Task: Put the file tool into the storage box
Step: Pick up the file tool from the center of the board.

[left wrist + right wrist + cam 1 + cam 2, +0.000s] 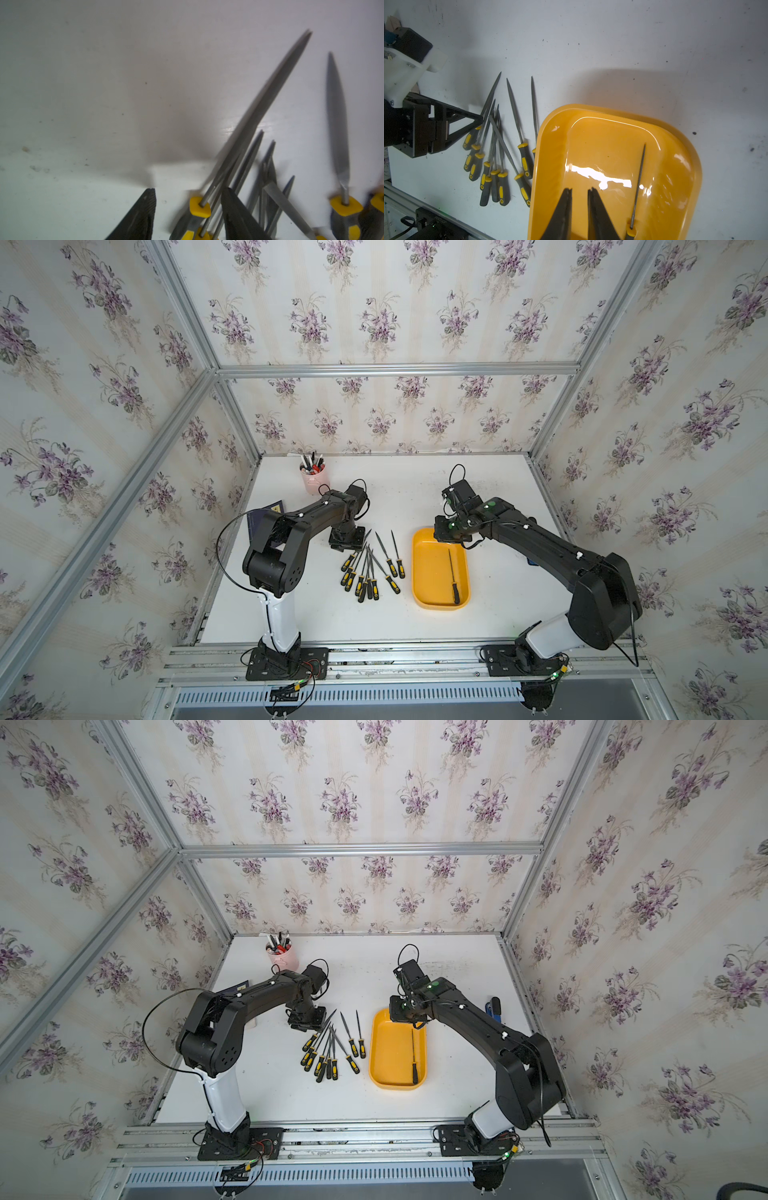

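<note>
The storage box (432,568) is a shallow orange-yellow tray on the white table, also in the right wrist view (591,145). One file tool (452,572) lies inside it along its right side (638,180). Several more files (365,568) with black-and-yellow handles lie fanned to the tray's left (496,149). My left gripper (189,190) is low over the far end of that pile (355,548). It is open, and its jaws straddle one file's yellow collar (200,204). My right gripper (580,188) hovers over the tray's far end. Its jaws stand slightly apart and hold nothing.
A pink pen cup (314,479) stands at the back left. A dark blue booklet (266,518) lies under the left arm. A blue object (494,1006) sits near the right wall. Aluminium frame posts and wallpapered walls close in the table.
</note>
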{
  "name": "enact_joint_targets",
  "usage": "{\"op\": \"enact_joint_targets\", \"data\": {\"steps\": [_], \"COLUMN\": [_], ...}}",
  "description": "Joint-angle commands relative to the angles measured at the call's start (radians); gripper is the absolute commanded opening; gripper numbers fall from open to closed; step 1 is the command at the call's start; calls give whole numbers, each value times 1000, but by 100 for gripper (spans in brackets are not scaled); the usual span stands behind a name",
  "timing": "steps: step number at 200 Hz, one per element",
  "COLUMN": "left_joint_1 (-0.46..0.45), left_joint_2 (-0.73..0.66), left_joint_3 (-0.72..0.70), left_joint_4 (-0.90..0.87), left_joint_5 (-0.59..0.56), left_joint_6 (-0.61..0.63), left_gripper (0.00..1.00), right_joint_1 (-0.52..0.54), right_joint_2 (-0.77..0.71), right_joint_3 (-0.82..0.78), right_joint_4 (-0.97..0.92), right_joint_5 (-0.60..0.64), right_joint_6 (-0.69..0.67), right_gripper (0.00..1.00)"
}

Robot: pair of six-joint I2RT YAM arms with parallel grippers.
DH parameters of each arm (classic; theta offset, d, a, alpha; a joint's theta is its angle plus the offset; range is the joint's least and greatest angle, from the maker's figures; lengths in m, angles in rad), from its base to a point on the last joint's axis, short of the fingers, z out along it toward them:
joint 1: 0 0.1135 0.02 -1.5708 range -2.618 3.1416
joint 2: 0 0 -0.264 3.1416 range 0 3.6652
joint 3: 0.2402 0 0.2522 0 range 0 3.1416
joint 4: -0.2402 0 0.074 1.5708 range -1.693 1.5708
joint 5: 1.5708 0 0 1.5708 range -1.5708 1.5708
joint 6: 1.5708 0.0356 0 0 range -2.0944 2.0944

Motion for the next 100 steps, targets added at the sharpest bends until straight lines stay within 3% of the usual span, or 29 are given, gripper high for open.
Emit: {"op": "enact_joint_targets", "data": {"steps": [1, 100], "left_joint_1": [6, 32], "left_joint_2": [12, 16], "left_joint_3": [8, -15], "left_joint_4": [-7, 18], "left_joint_5": [-23, -27], "left_joint_6": [18, 55], "left_gripper": [51, 32], "right_joint_1": [2, 3], "right_joint_2": [4, 11], "right_joint_3": [4, 0], "right_joint_4": [1, 9], "right_joint_5": [6, 1], "right_joint_6": [2, 18], "right_gripper": [20, 19]}}
